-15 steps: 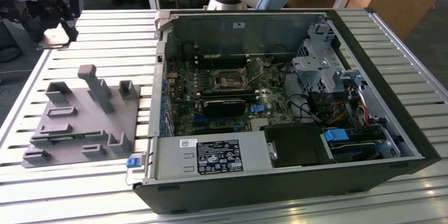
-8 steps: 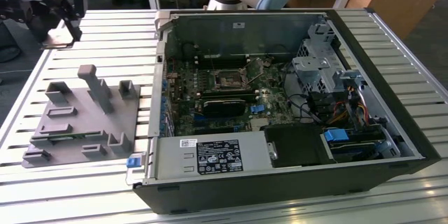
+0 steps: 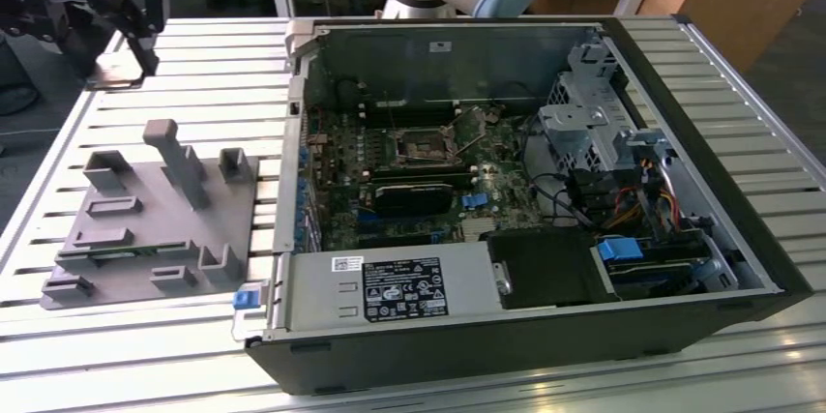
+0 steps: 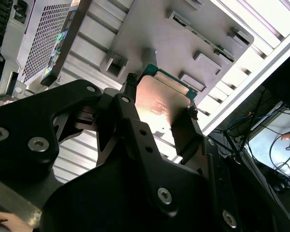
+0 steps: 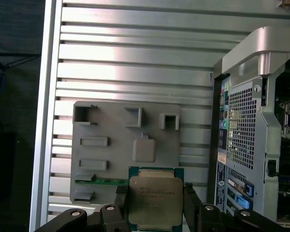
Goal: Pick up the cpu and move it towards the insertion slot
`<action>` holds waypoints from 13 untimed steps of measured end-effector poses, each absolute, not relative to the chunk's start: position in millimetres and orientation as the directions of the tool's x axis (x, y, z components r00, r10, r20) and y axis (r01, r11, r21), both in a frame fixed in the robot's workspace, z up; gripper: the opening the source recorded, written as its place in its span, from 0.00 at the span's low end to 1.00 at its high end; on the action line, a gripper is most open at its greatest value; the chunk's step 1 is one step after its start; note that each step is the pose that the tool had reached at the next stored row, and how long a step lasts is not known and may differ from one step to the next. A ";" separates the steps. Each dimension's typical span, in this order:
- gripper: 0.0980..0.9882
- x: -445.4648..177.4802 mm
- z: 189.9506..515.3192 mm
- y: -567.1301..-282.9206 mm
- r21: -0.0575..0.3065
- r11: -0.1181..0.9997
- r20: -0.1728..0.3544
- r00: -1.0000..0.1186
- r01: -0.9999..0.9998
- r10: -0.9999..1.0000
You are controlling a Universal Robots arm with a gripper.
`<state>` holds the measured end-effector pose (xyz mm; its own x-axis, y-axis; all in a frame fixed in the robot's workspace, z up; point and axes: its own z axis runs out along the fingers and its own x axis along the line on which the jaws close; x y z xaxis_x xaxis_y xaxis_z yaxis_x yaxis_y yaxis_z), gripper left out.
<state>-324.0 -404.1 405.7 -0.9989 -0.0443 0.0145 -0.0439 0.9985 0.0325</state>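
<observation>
In both wrist views my gripper [image 5: 154, 194] [image 4: 160, 96] is shut on the cpu [image 5: 152, 200] [image 4: 157, 104], a flat square chip with a silvery top and a green rim, pinched by two opposite edges. The chip hangs above the grey fixture block [image 5: 106, 125] [image 4: 150, 29]. In the exterior view the gripper [image 3: 132, 60] is raised over the slatted table at the far left, beyond that fixture [image 3: 142, 229]. The insertion slot [image 3: 424, 147], a silver-framed square socket with a dark centre, sits on the motherboard inside the open computer case [image 3: 516, 336], well to the exterior view's right of the gripper.
The case's upright metal wall [image 3: 294, 142] stands between the gripper and the motherboard. A tall post [image 3: 178, 162] rises from the fixture. A silver-grey power supply [image 3: 387, 287], drive bays [image 3: 594, 132] and cables crowd the case. The table's edge [image 3: 52, 171] runs along the exterior view's left.
</observation>
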 end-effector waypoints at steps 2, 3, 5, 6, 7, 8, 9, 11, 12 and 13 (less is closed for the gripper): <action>0.50 -322.3 405.7 -404.1 0.032 0.999 0.015 -0.999 -0.044 -0.044; 0.50 -321.3 405.7 -404.1 0.032 0.999 0.015 -0.999 -0.044 -0.044; 0.50 -319.2 405.7 -404.1 0.032 0.999 0.015 -0.999 -0.044 -0.044; 0.50 -318.0 405.7 -404.1 0.032 0.999 0.015 -0.999 -0.044 -0.044; 0.50 -316.9 405.7 -404.1 0.033 0.999 0.014 -0.999 -0.044 -0.044; 0.50 -315.8 405.7 -404.1 0.033 0.999 0.015 -0.999 -0.044 -0.044; 0.50 -314.6 405.7 -404.1 0.033 0.999 0.014 -0.999 -0.044 -0.044; 0.50 -311.6 405.7 -404.1 0.033 0.998 0.015 -0.999 -0.044 -0.044; 0.50 -310.0 405.7 -404.1 0.033 0.998 0.014 -0.999 -0.044 -0.044; 0.50 -308.2 405.7 -404.1 0.033 0.998 0.014 -0.999 -0.044 -0.044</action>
<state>-308.2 -404.1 405.7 -0.9989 -0.0444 0.0145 -0.0439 0.9985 0.0330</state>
